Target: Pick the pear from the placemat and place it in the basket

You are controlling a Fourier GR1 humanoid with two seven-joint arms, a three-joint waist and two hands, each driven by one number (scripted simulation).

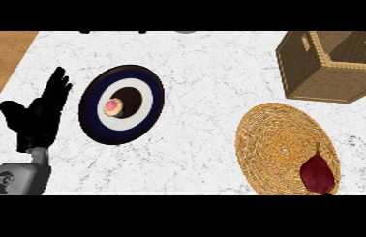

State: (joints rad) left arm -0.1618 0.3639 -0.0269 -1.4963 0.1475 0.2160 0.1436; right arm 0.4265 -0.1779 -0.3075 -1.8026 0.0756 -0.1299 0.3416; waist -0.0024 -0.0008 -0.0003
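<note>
Near right: pear (318, 172), dark red with a smooth skin, lying on its side on the near right part of the placemat (279, 134). Its narrow end and thin stem point far; its broad end reaches the near edge of the view. Nothing touches it.

Placemat: round, straw-coloured, woven in tight concentric coils, flat on the counter (200, 134). The counter top is white stone with fine grey veining.

Near left: grey forearm (22, 179), blocky and matte, coming in from the near edge. Above it is the left hand (39, 117), black, fingers straight and pointing far, held close to one another, thumb splayed out to the left. It holds nothing and stands just left of the plate, well apart from the pear.

Middle left: plate (145, 98), round, glossy, with a dark outer rim, a broad white ring and a dark centre. In the centre sits a small round piece (113, 107), pinkish with an orange edge; too small to name.

Far right: basket (314, 76), brown wicker, box-shaped with straight walls and an open top, with a cut-out handle slot in the wall to the left. It stands beyond the placemat, apart from it.

Far left corner: strip of bare wood (14, 50), warm brown, beside the stone.
</note>
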